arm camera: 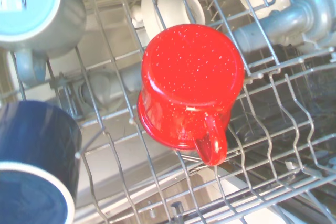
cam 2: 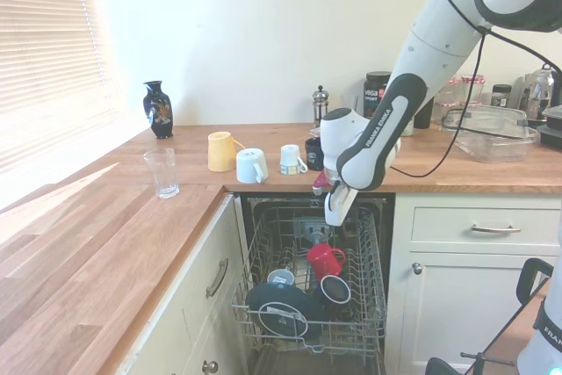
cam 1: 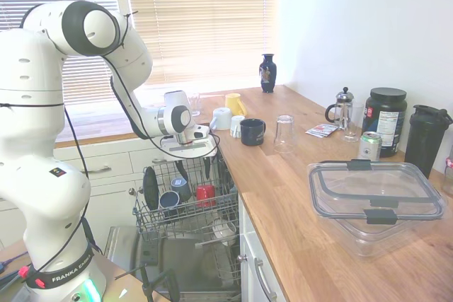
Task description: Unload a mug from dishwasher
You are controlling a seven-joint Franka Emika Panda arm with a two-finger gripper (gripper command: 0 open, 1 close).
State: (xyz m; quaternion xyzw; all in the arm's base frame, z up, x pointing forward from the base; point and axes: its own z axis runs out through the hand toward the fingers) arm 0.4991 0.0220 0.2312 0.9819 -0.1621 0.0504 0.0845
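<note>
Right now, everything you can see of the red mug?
The mug is glossy red with fine white specks, enamel-like, with one loop handle. It sits upside down and tilted in the dishwasher's wire rack, base toward the wrist camera, resting on the tines. A navy mug and a grey-blue cup sit nearby, apart from it. The gripper hangs above it, not touching.

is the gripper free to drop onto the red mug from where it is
Probably yes. The gripper hangs right above the red mug, which sits upside down in the rack with nothing over it. The navy mug and grey cup stand apart from it.
</note>
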